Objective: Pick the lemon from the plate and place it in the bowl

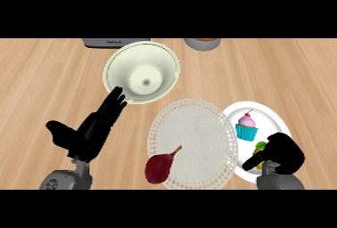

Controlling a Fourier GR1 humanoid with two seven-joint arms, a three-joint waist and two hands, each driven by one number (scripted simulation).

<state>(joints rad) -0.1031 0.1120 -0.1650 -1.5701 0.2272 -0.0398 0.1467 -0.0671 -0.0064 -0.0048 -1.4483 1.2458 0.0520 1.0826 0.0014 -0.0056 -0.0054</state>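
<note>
lemon (261,145), right hand (284,153) curled over it

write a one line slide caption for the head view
Right hand curls over the lemon on the plate; bowl waits.

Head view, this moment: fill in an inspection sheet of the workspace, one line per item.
Surface: wooden counter.
Job's things: cream bowl at top centre; white plate at right; lemon on it, mostly hidden under the right hand.
Clutter: pink cupcake on the plate; dark red pear on a lace mat; grey appliance and cup at the far edge.
Hands: left hand open beside the bowl; right hand curled over the lemon.
Cables: nothing seen.
Surroundings: nothing seen.
</note>
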